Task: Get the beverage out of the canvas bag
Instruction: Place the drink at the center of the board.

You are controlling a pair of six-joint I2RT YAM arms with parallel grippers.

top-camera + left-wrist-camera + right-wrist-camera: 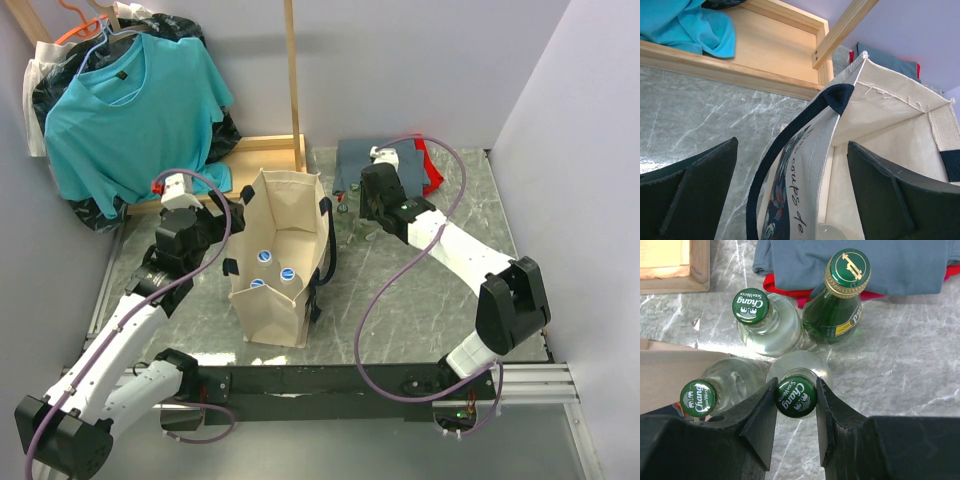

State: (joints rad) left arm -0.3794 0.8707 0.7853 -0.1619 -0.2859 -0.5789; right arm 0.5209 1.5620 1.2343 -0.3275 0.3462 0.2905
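Right tool (796,390) pinches a clear soda bottle (799,365) by its green cap, at 3 o'clock of the canvas bag (275,290); left tool (792,150) spread, straddling the bag's wall.

Pale lilac walls (400,60) enclose the grey marbled tabletop (420,320). A light wooden rack (775,50) stands just ahead of the left gripper (791,145).

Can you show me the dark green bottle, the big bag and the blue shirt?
dark green bottle (832,315): right wrist view, on its glass body.
canvas bag (268,320): top view, on its near outer wall.
blue shirt (130,110): top view, on its chest.
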